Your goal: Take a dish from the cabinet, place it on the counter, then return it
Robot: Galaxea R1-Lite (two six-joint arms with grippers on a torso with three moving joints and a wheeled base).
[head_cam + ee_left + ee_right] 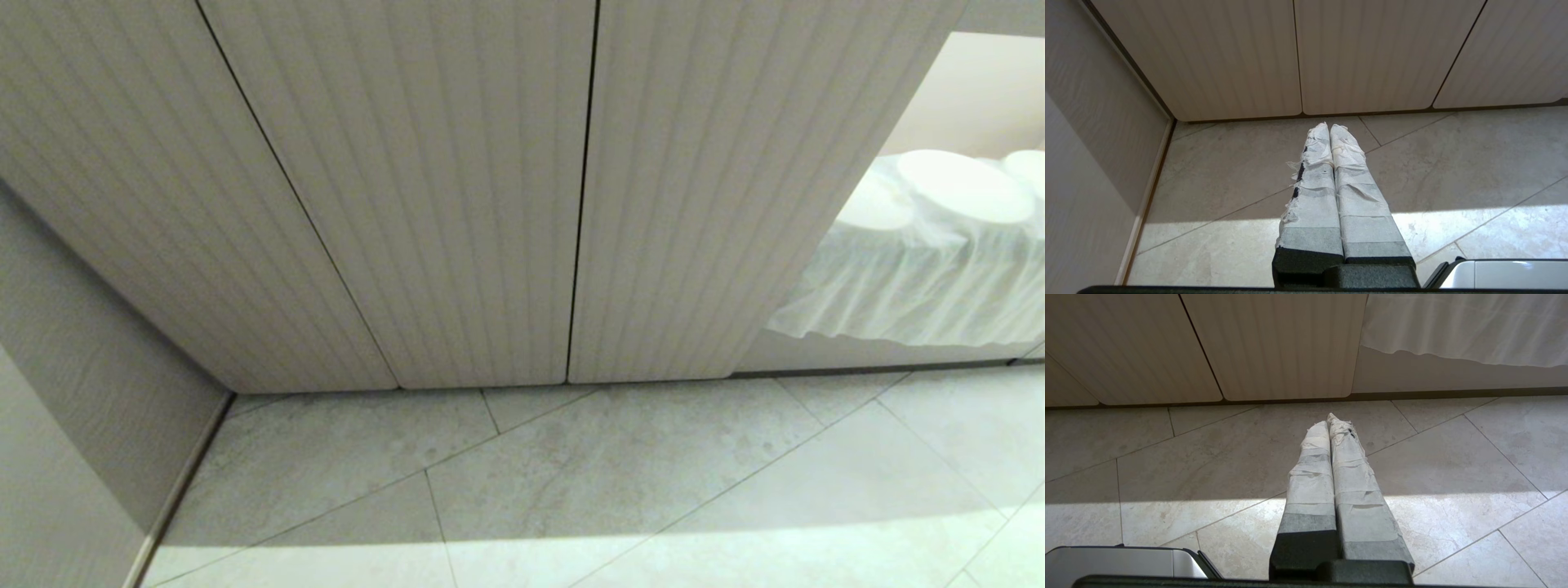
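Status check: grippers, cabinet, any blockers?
Left gripper shut, empty, above floor. Right gripper likewise. Cabinet doors closed; dish not visible. Nothing blocking the doors.

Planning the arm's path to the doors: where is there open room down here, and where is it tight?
Open: the tiled floor in front of the closed cabinet doors, where both shut hands hang, left hand and right hand. Tight: the corner by the side wall. The cloth-draped shelf carries white dishes.

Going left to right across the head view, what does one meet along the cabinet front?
Grey side wall → fluted cabinet doors, all shut → white cloth-draped opening with white dishes lying on the cloth. Neither gripper shows in this view.
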